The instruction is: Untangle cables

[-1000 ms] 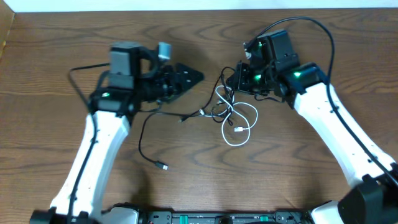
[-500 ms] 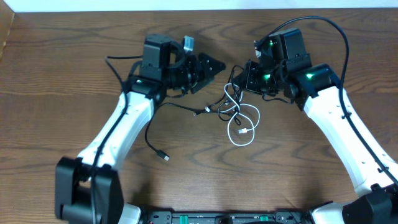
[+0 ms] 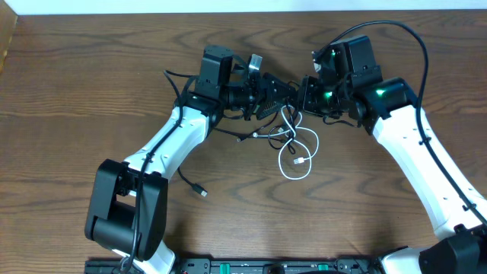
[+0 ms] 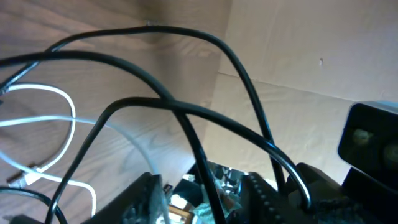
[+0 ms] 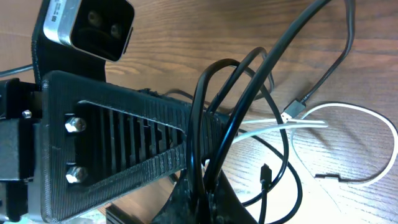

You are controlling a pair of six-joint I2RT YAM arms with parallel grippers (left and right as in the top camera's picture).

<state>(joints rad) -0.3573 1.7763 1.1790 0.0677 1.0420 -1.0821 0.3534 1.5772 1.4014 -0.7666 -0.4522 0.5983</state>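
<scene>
The cables lie tangled at mid-table: a thin black cable [image 3: 228,131] and a thin white cable [image 3: 313,144] looped together. My right gripper [image 3: 302,95] is shut on black loops at the bundle's top; the wrist view shows black strands [image 5: 249,93] rising from its jaws [image 5: 208,193], with the white cable [image 5: 373,118] on the wood beyond. My left gripper [image 3: 287,93] sits nose to nose with it. Its jaws [image 4: 205,202] stand apart with one black strand [image 4: 186,112] running between them. White cable [image 4: 68,118] lies at mid-table.
The black cable's free tail ends in a small plug [image 3: 202,192] on the wooden table [image 3: 61,152] at front left. The left finger [image 5: 124,149] and wrist camera [image 5: 87,25] fill much of the right wrist view. A pale wall edge [image 3: 152,6] runs along the far side.
My left arm has swung right across the table up to the bundle, and its jaws have narrowed around a black strand. The right gripper has kept its hold and barely moved.
</scene>
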